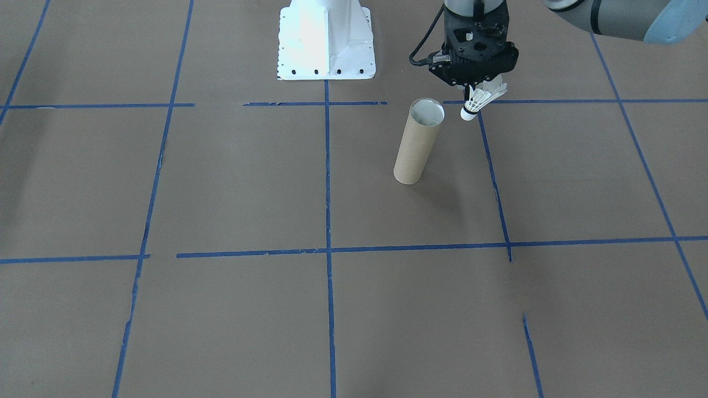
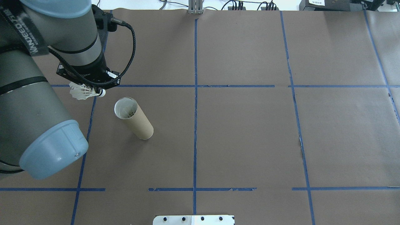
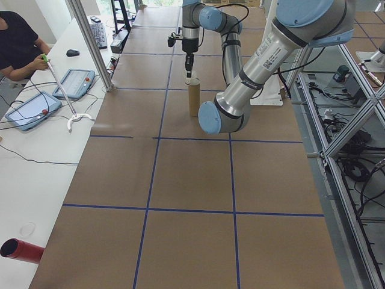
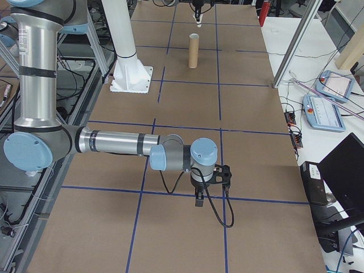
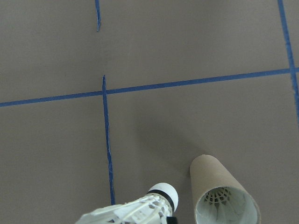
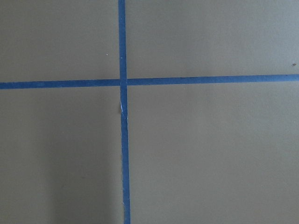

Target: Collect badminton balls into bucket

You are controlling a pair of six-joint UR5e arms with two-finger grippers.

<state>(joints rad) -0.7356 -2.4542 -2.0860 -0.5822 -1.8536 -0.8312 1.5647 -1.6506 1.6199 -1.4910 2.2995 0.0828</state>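
The shuttlecock is grasped by the left gripper fingers, cork angled toward the upright tube mouth for insertion. Right gripper state cannot be told.

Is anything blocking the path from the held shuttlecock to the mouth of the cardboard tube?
Nothing visible does. The left gripper holds the shuttlecock in the air just beside the tube, whose mouth is open; another shuttlecock already sits inside.
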